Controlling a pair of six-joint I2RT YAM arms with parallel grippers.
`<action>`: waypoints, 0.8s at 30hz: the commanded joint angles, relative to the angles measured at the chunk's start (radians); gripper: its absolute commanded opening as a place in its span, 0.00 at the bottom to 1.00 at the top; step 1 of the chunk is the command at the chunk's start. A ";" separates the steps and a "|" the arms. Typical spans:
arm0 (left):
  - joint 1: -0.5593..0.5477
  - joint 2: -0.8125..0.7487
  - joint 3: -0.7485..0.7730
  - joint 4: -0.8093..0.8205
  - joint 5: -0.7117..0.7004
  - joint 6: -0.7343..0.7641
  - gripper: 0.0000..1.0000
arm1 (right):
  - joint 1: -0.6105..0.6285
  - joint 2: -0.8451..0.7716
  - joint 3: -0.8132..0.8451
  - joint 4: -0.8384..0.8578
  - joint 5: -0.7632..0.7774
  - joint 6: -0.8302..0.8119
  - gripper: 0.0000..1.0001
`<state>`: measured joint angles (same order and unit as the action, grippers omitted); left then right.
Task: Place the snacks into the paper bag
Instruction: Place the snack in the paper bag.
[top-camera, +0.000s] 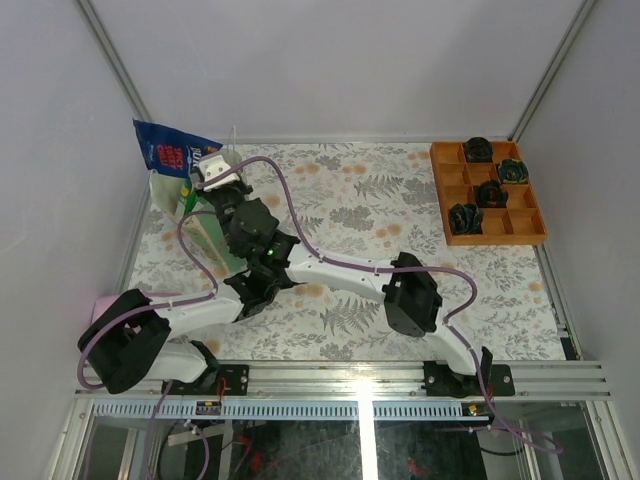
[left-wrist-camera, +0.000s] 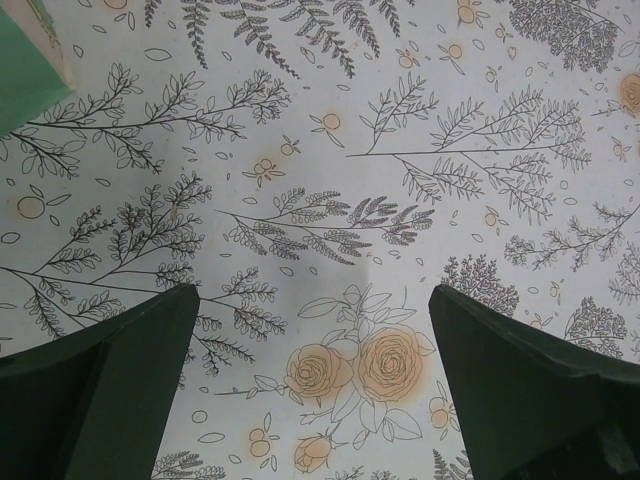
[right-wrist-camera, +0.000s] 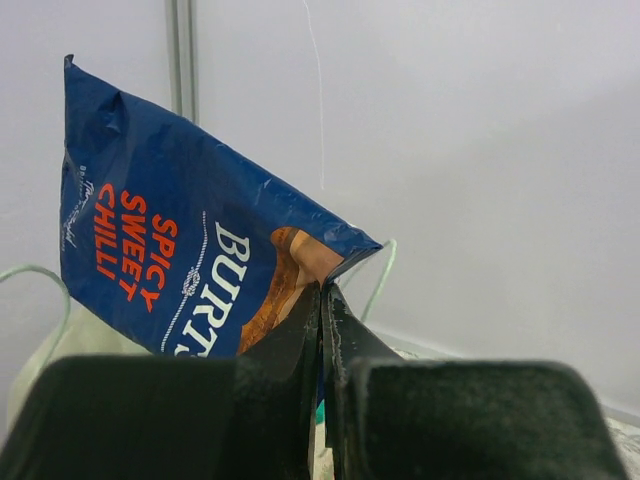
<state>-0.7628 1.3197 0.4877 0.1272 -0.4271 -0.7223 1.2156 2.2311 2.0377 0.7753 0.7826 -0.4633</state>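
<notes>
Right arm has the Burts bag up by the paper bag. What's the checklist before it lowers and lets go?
1. Grip: right hand is shut on a corner of the blue BURTS crisp bag: ok.
2. Position: the crisp bag is above the top of the paper bag in the top view: ok.
3. Paper bag mouth open underneath: cannot tell, the crisp bag and arm hide it.
4. Paper bag upright: ok.
5. Left hand open, empty, over bare tablecloth: ok.
6. Clearance between the two arms beside the paper bag: cannot tell.
</notes>
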 joint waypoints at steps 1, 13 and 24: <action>0.009 -0.008 0.015 0.042 -0.030 0.015 1.00 | -0.007 0.033 0.095 0.108 -0.032 0.005 0.00; 0.014 -0.011 0.018 0.042 -0.027 0.017 1.00 | -0.050 0.022 -0.064 0.084 -0.039 0.190 0.00; 0.015 -0.013 0.016 0.044 -0.024 0.017 1.00 | -0.048 -0.080 -0.232 0.099 -0.025 0.204 0.00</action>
<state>-0.7490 1.3197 0.4805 0.1104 -0.4297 -0.7200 1.1614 2.2272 1.8561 0.8288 0.7490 -0.2840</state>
